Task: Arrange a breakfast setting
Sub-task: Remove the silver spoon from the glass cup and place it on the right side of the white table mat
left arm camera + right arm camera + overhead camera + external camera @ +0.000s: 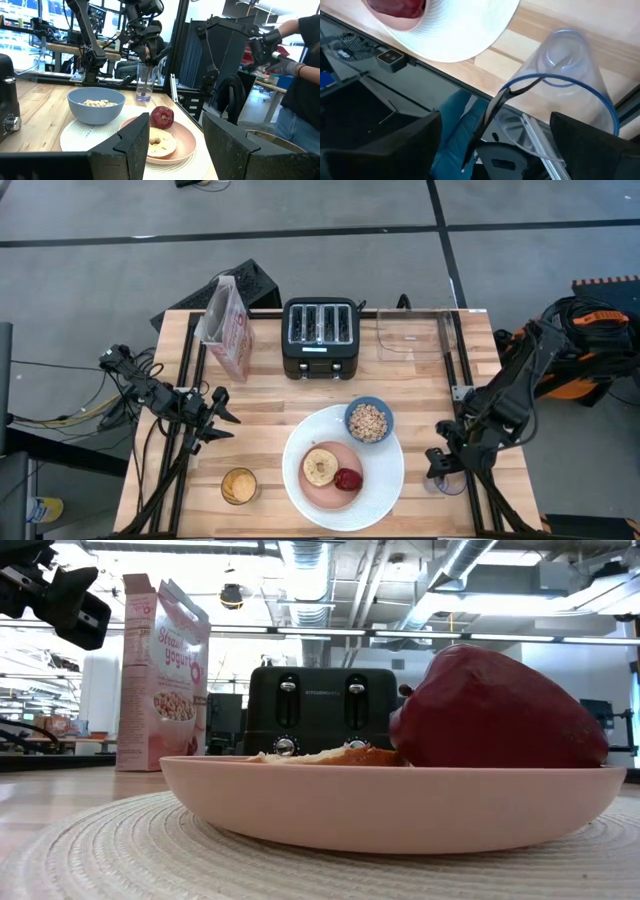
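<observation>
The right gripper [440, 470], fingers spread wide around the clear glass tumbler [570, 75] holding a dark spoon [492, 112] at the table's right edge, could tip it off, the large round white plate [385, 490] sitting mid-front

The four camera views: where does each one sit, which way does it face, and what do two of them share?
High view: overhead, looking down; both arms, left gripper open.
Low view: table level, behind the smaller pink plate, facing the black toaster; an arm at the upper corner.
Left wrist view: past its own fingers at the small blue bowl.
Right wrist view: looking down at a clear glass.
Shared: the small red fruit shows in all.
</observation>
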You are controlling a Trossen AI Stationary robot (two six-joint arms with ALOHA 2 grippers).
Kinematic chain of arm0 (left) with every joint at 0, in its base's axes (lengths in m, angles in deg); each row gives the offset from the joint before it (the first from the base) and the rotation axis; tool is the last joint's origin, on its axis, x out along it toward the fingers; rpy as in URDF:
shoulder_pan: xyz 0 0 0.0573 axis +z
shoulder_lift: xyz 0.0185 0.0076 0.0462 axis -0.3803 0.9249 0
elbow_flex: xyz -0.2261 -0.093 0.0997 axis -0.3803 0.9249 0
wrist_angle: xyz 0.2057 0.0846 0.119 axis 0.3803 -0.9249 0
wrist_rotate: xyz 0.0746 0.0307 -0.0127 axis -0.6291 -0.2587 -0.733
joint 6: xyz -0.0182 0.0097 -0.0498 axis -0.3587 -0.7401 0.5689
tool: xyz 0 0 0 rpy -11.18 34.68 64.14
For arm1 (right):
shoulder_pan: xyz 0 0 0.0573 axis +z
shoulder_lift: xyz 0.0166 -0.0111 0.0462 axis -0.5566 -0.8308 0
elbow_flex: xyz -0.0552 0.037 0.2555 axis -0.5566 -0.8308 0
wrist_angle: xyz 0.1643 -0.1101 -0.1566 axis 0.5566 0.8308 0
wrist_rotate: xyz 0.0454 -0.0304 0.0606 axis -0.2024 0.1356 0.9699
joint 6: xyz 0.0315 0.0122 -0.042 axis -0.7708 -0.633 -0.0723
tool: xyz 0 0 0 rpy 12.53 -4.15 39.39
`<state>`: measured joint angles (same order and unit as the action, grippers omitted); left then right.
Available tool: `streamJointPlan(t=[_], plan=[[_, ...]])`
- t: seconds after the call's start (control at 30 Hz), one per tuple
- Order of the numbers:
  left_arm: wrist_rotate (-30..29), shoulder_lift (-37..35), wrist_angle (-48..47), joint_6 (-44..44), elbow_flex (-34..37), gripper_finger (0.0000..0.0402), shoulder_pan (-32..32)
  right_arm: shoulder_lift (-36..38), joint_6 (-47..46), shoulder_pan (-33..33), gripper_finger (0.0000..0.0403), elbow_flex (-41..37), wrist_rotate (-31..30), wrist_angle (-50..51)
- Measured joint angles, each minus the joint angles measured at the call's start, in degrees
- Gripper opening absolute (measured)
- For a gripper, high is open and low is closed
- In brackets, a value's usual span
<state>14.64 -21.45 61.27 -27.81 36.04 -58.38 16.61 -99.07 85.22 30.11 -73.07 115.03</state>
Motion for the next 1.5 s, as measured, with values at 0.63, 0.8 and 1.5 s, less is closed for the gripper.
streamJointPlan(t=[0.63,0.8,1.5], plan=[[0.0,0.0,0.0,0.0,0.0,0.0169,0.0,-0.5,-1.1,-0.1,0.0215,0.0,0.4,0.4],[0.0,0.0,0.0,0.0,0.0,0.0169,0.0,-0.5,-1.1,-0.1,0.0156,0.0,0.4,0.5],[0.0,0.0,0.0,0.0,0.0,0.0169,0.0,2.2,-2.4,2.2,0.0027,0.0,0.4,3.2]])
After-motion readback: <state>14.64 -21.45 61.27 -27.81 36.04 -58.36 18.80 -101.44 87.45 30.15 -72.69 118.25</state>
